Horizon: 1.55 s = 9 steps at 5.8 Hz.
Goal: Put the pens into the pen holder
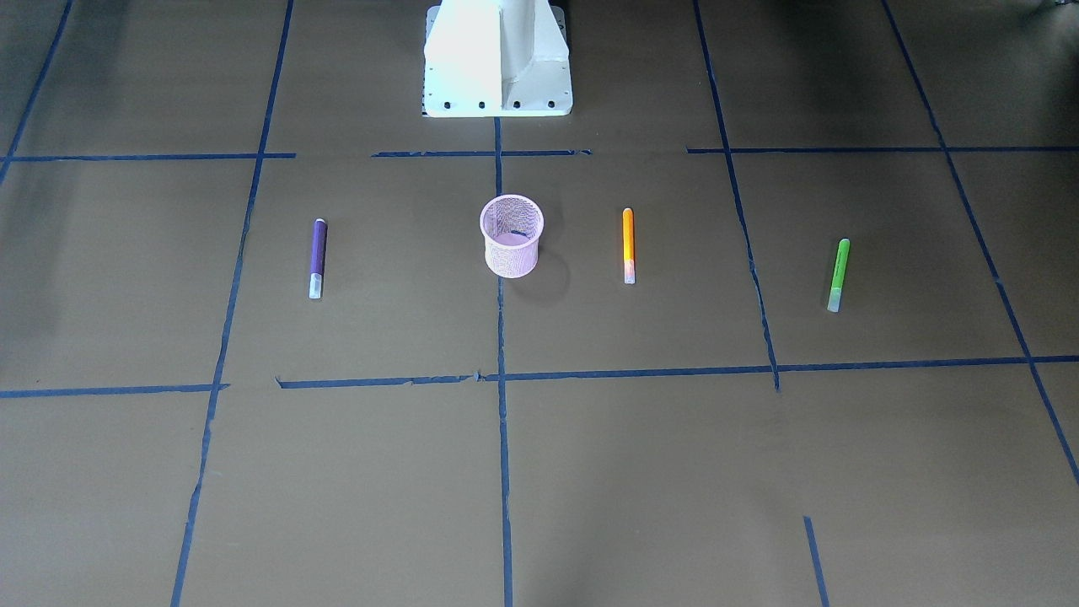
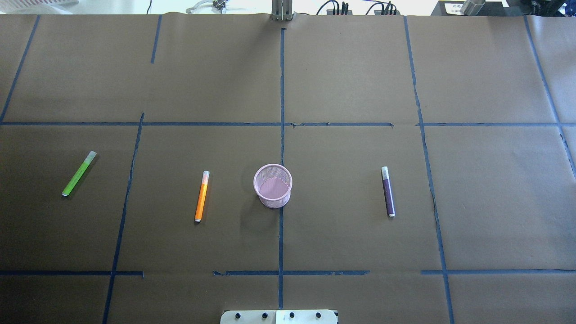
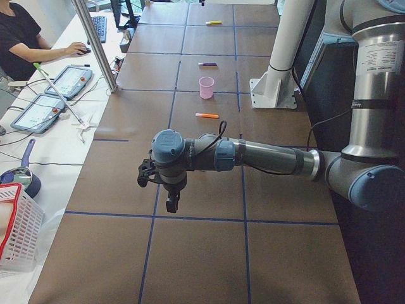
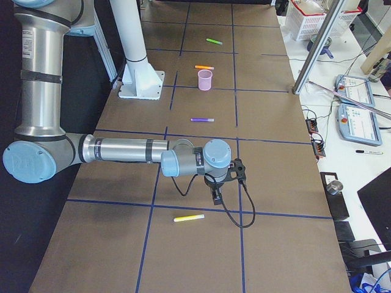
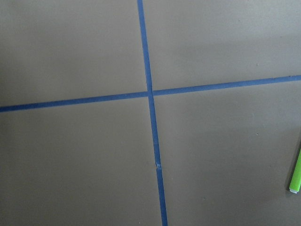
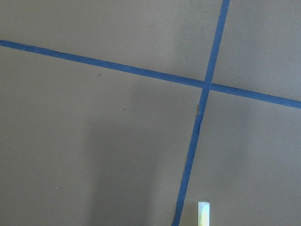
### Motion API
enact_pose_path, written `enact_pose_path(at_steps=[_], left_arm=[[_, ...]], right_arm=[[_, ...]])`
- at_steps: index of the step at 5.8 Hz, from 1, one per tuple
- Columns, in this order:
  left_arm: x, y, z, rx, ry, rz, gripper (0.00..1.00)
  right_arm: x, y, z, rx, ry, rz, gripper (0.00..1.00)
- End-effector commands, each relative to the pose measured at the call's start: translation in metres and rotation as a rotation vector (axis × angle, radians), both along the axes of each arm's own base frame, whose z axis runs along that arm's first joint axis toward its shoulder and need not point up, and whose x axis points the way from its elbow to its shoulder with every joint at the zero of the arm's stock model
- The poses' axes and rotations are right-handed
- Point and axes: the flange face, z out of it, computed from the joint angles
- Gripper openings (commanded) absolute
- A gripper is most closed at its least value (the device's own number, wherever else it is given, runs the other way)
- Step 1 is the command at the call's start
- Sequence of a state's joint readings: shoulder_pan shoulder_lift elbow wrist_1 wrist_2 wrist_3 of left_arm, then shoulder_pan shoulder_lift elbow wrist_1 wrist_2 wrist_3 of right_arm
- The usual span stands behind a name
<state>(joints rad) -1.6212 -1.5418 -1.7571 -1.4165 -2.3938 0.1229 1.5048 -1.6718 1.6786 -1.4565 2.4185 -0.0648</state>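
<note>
On table (image 2: 360, 67), pen holder (image 2: 272, 185) upright, pens (image 2: 202, 196) flat

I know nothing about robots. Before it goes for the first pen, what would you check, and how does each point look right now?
1. Pen holder stands upright, mouth uncovered: ok.
2. Holder has room: ok, it looks empty from overhead.
3. Purple pen, orange pen and green pen lie flat and apart, nothing on them: ok.
4. Left fingers open for a grasp: cannot tell.
5. Right fingers open for a grasp: cannot tell.
6. Yellow pen lies uncovered near the right fingers: ok.
</note>
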Motion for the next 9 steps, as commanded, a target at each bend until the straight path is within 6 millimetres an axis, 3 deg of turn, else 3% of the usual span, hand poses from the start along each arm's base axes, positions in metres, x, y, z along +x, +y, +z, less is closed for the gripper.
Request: enact_pose_path(at_steps=[1,5,6,7,8,9], left_arm=[[0.003,-0.004,-0.007,0.006,0.003,0.006,1.00],[0.003,0.003,-0.001,0.000,0.005,0.003,1.00],[0.005,0.022,0.012,0.004,0.011,0.009,1.00],[0.005,0.020,0.011,0.107,0.007,0.006,1.00],[0.021,0.022,0.013,0.154,0.012,0.037,1.00],[0.064,0.015,0.011,0.152,0.024,0.124,1.00]], right_arm=[[-0.001,-0.006,-0.003,-0.031,0.000,-0.001,1.00],[0.000,0.003,0.006,-0.042,0.002,-0.001,1.00],[0.001,0.012,0.014,-0.058,0.005,-0.001,1.00],[0.001,0.014,0.018,-0.066,0.007,-0.001,1.00],[0.001,0.017,0.018,-0.067,0.006,-0.002,1.00],[0.001,0.017,0.017,-0.064,0.005,-0.002,1.00]])
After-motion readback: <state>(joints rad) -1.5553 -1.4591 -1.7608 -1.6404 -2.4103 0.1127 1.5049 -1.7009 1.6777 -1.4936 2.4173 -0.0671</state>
